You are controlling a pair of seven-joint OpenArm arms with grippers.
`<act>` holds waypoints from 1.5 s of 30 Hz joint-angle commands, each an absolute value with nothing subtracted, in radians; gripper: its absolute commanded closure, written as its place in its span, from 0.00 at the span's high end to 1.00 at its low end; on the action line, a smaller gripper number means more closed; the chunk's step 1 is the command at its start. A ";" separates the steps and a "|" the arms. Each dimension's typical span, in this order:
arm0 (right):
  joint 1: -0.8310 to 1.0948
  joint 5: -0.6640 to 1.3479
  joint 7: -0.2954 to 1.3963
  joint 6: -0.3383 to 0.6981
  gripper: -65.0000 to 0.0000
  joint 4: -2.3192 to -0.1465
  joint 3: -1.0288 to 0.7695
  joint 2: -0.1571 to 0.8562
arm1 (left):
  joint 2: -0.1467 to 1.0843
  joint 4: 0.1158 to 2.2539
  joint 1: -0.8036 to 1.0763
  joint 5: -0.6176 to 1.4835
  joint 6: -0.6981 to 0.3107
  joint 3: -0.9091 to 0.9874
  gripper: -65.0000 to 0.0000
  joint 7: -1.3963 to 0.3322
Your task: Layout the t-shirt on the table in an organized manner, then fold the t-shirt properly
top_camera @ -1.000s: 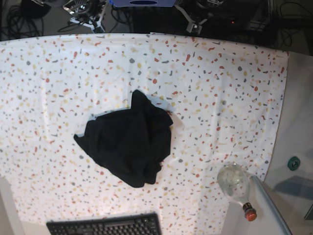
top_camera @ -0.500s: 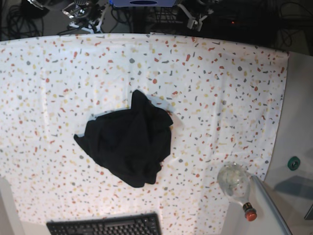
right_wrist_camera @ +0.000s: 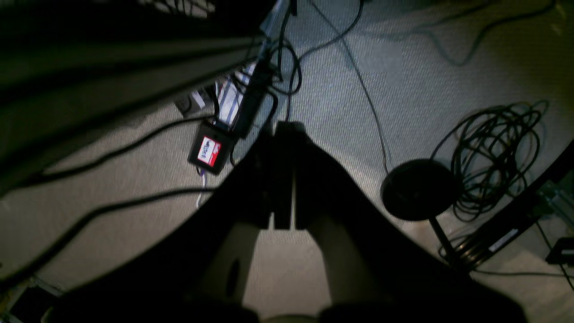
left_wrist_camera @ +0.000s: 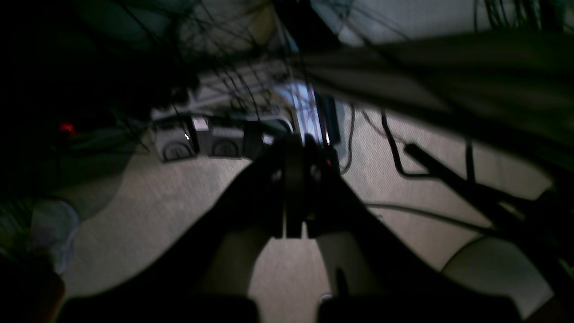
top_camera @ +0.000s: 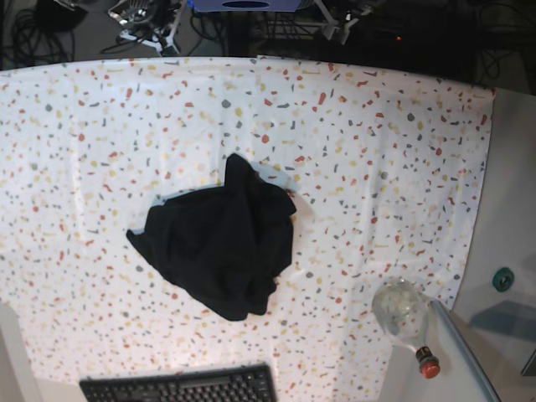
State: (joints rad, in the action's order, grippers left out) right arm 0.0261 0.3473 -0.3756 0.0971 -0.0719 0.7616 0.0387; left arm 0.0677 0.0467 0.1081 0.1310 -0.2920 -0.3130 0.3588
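Only the arm hardware at the far rim of the base view has shifted since the earlier frames; the crumpled plain black soft cloth t-shirt (top_camera: 219, 249) lies exactly as it did, bunched mid-worktop on the white terrazzo-speckled cloth worktop (top_camera: 402, 151).

Left hand (left_wrist_camera: 293, 179): fingers pressed together, nothing between them, seen in its wrist view over pale carpet with grey boxes and cables ahead of it. Right hand (right_wrist_camera: 282, 175): also pinched fully closed and empty, over carpet with a coiled black cable and a round black base off to its right side. Neither wrist view catches the shirt or the worktop, so both hands sit well away from the garment, probably parked beyond the far edge because the task has not started.

Shirt is a heap, no sleeves or hem spread, one peak sticking up toward the far side. Laying out is still entirely to do; folding comes after.

Base view alone gives the shirt, plus a black keyboard (top_camera: 180, 386) at the near edge and a clear plastic bottle with a red cap (top_camera: 404, 316) lying at the worktop corner, both apart from the shirt. Wrist views alone give the finger state; base view shows only small bits of arm at the top.
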 commanded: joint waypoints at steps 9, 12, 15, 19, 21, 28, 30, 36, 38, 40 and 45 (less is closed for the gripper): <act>0.068 0.348 -0.375 0.104 0.00 -0.074 0.765 0.022 | 0.021 0.162 0.151 0.120 -0.308 -0.312 0.00 0.346; 0.070 0.348 -0.251 0.104 0.00 -0.073 0.762 0.027 | 0.022 0.131 0.136 0.113 -0.308 -0.320 0.00 0.317; 0.064 0.349 -0.163 0.099 0.00 -0.077 0.760 0.028 | 0.025 0.101 0.105 0.119 -0.308 -0.314 0.00 0.240; 0.068 0.366 -0.090 0.099 0.51 -0.079 0.745 0.024 | 0.051 0.101 0.102 0.120 -0.308 -0.312 0.06 0.228; 0.074 0.400 -0.102 0.104 0.78 -0.079 0.694 0.024 | 0.064 0.102 0.102 0.120 -0.308 -0.312 0.32 0.231; 0.085 0.414 -0.200 0.101 0.59 -0.073 0.529 0.030 | 0.081 0.102 0.102 0.119 -0.308 -0.312 0.64 0.232; 0.084 0.414 -0.200 0.101 0.34 -0.073 0.484 0.031 | 0.081 0.102 0.102 0.117 -0.308 -0.314 0.64 0.232; 0.082 0.414 -0.205 0.101 0.00 -0.079 0.392 0.054 | 0.082 0.104 0.102 0.113 -0.312 -0.321 0.64 0.234; 0.084 0.414 -0.205 0.101 0.00 -0.079 0.389 0.056 | 0.082 0.104 0.102 0.113 -0.314 -0.321 0.53 0.234; 0.085 0.414 -0.205 0.101 0.00 -0.079 0.389 0.062 | 0.082 0.104 0.104 0.111 -0.314 -0.321 0.18 0.232; 0.105 0.414 -0.222 0.101 0.00 -0.087 0.389 0.061 | 0.082 0.104 0.104 0.120 -0.308 -0.312 0.00 0.232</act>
